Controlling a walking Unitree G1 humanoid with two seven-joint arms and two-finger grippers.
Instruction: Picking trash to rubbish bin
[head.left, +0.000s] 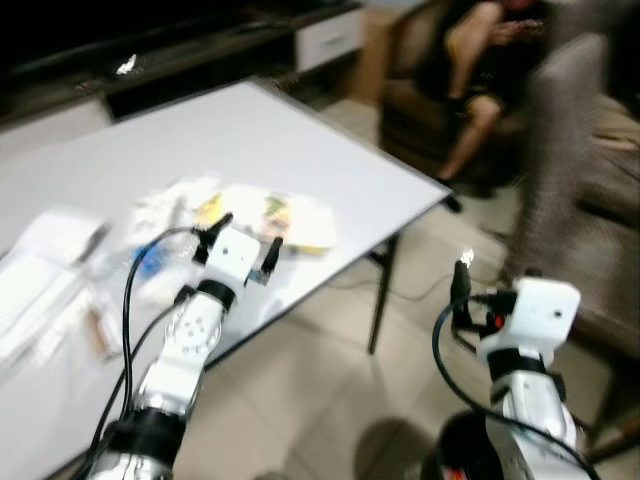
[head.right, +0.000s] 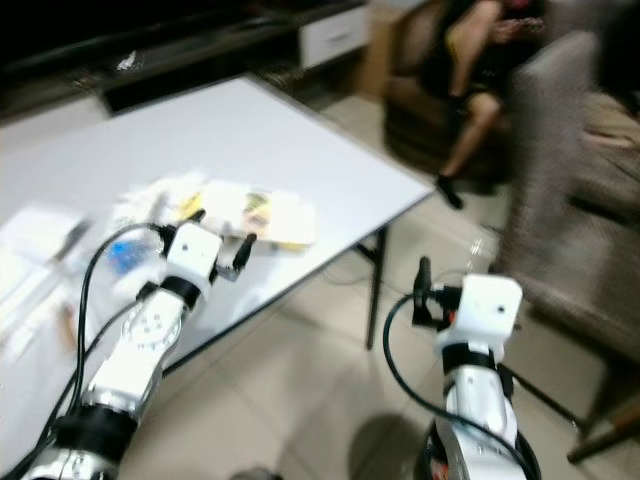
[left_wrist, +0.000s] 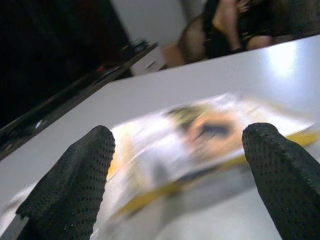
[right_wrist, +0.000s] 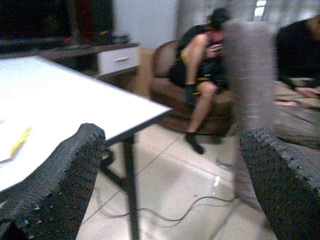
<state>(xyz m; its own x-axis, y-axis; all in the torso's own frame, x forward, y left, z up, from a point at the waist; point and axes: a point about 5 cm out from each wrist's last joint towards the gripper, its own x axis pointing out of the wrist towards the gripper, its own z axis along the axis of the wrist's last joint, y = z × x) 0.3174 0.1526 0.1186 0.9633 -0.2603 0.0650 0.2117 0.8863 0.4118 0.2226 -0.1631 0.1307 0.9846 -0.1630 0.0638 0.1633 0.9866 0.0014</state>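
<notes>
Left gripper (head.left: 245, 243) is held spread over the white table (head.left: 300, 150), just short of a yellow-edged wrapper (head.left: 285, 220) lying among scattered trash. Right gripper (head.left: 462, 290) is raised open above the tiled floor (head.left: 320, 390), beside the table.

Flat yellow-edged wrapper (head.left: 285, 220) lies among litter on the white table (head.left: 300, 150).

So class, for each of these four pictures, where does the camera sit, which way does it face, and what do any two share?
Left eye: on the head, facing down at the white table; both arms show.
Right eye: beside it, same scene.
Left wrist: along the open left gripper at the yellow-edged wrapper.
Right wrist: along the open right gripper toward a seated person.
Shared: table and person.
</notes>
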